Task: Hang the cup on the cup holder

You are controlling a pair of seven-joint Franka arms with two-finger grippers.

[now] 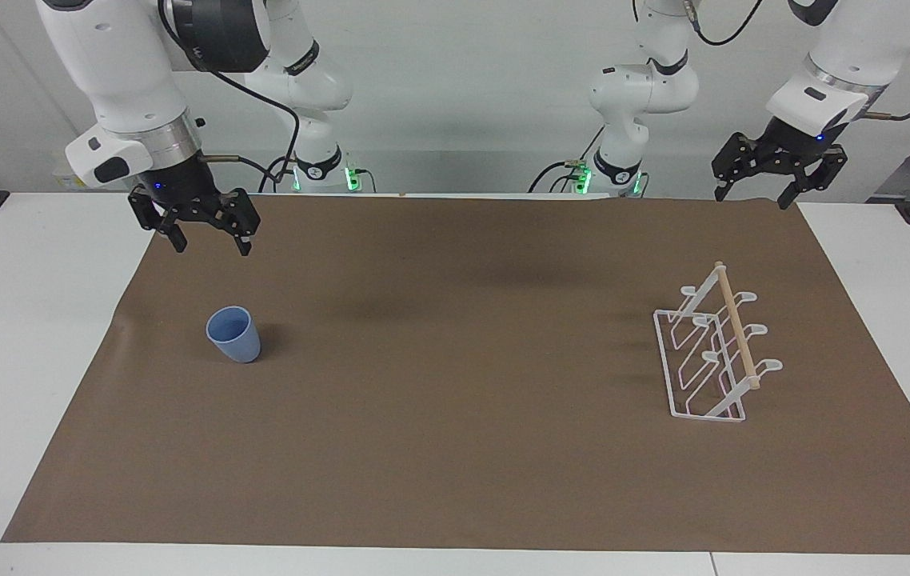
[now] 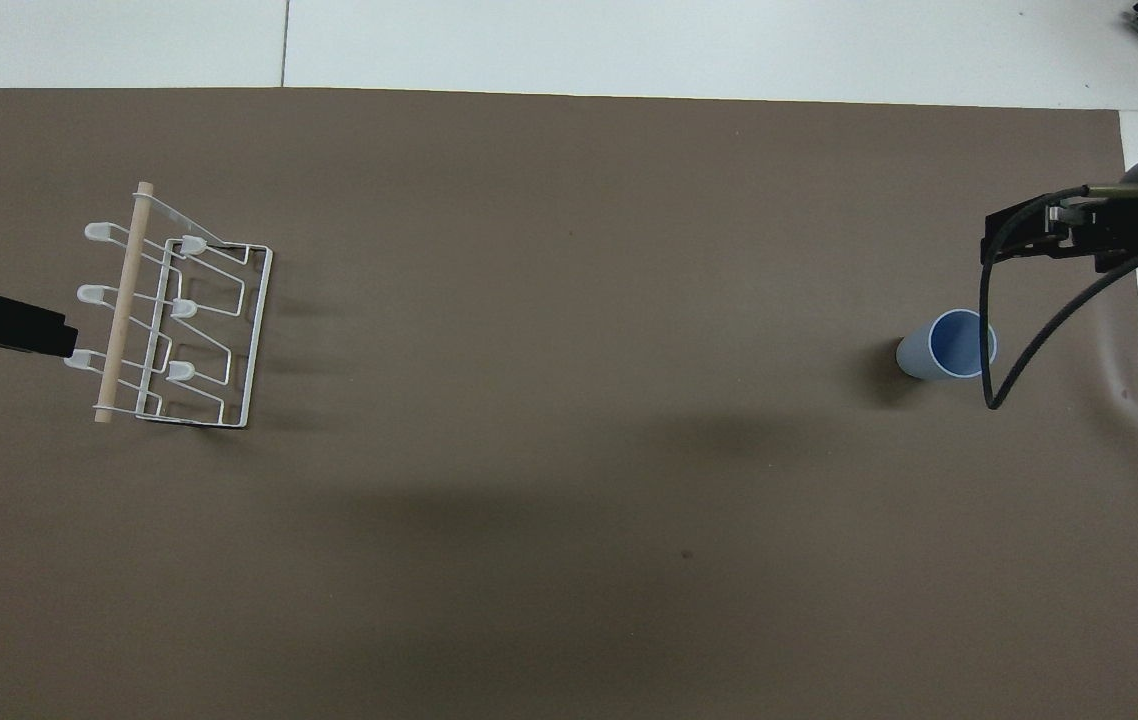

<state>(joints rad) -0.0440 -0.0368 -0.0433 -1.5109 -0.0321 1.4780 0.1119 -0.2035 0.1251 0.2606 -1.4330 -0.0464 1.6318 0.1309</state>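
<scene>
Both your claws hang open and empty: right gripper (image 1: 211,240) above the mat near the upright light-blue cup (image 1: 233,334), left gripper (image 1: 780,190) well apart.

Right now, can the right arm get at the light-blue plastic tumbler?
Probably yes: the right gripper hangs open above the brown mat, the upright light-blue plastic tumbler stands alone near it, nothing between them.

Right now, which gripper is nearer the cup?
Right. The right gripper hangs open high above the mat, off to the cup's side, toward the robots. The left gripper, open too, is at the rack's end.
</scene>
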